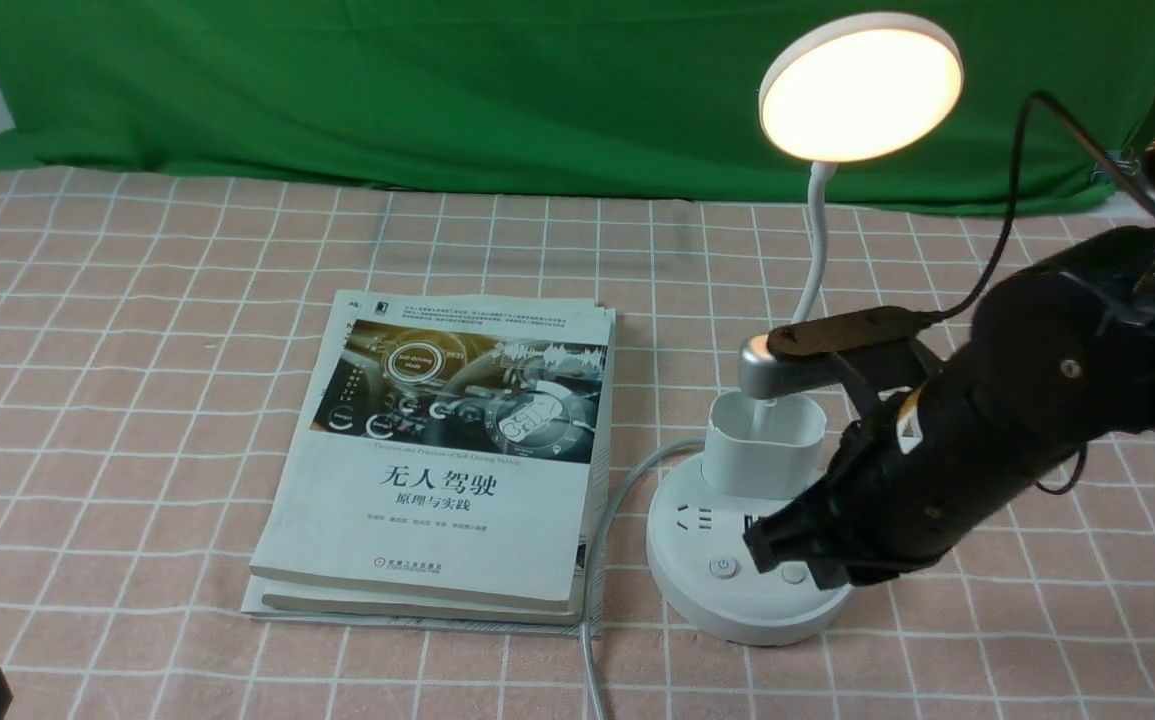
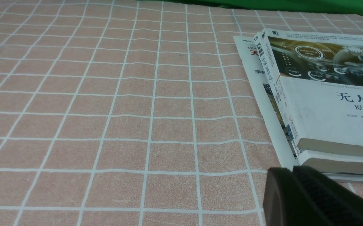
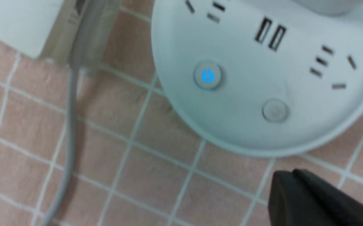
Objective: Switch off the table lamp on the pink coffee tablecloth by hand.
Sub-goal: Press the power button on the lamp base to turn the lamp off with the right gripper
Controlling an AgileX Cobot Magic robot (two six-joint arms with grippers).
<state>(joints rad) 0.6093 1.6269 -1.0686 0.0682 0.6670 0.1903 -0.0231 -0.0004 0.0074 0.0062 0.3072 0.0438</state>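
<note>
Lamp (image 1: 805, 92): white, lit. Flat round head tilted, facing near side; thin neck bends upward from square cup on round base. Base upright, right of centre, sockets and two buttons on top, left button's power mark glowing blue. Stands on cloth (image 1: 117, 420): pinkish-tan, thin white grid, lightly rippled.

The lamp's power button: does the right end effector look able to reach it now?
Probably yes: the right end effector is shut beside the lamp base, and nothing visibly covers the power button.
</note>
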